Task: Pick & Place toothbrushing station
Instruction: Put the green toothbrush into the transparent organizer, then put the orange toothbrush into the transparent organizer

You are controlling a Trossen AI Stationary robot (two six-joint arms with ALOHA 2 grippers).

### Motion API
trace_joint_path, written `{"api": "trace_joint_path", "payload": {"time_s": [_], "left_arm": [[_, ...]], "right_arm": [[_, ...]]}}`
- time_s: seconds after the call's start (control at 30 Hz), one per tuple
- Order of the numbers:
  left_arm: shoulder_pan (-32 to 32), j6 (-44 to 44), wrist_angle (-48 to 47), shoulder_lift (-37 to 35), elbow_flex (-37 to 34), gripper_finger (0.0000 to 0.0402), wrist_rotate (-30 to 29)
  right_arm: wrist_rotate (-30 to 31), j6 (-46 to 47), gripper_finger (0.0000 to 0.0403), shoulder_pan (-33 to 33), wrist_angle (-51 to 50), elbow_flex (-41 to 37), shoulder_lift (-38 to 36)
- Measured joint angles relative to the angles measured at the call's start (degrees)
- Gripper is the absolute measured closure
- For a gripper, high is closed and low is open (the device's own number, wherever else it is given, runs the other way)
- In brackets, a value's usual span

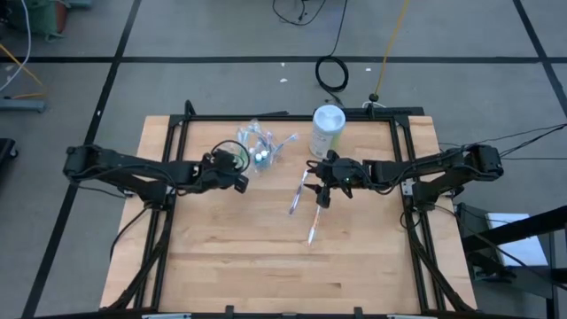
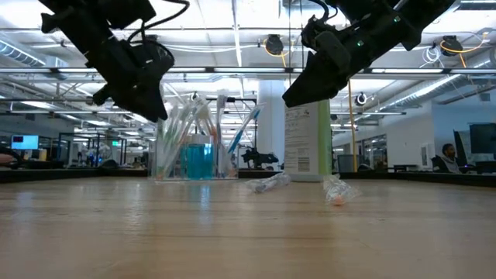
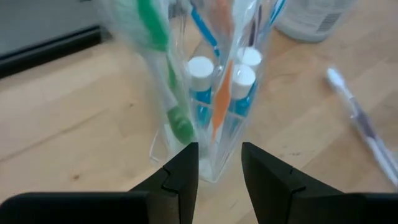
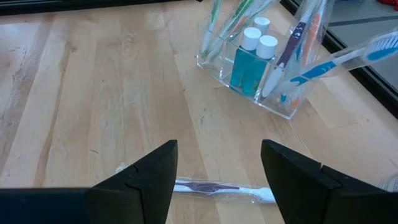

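Observation:
The toothbrushing station is a clear plastic holder with toothbrushes and teal tubes. It stands on its base at the table's far middle, and also shows in the low view and the right wrist view. My left gripper is open and raised just to the left of the station. In the left wrist view the station's near corner shows between the fingertips. My right gripper is open and raised over a wrapped toothbrush that lies on the table.
A tall pale-green canister with a white lid stands to the right of the station at the far edge. Two wrapped toothbrushes lie on the wood near the table's middle. A black frame borders the tabletop.

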Motion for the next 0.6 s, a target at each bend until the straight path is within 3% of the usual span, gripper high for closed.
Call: {"api": "trace_joint_path", "payload": {"time_s": [0.27,0.6], "left_arm": [[0.01,1.99,0.08,-4.09,0.0,0.0277,0.15],[0.95,1.57,0.44,-1.26,-0.07,0.0277,-1.01]], "right_arm": [[0.01,2.6,0.0179,0.0,-0.01,0.0,0.0],[0.01,2.8,0.0179,0.0,0.04,-0.02,0.0]]}}
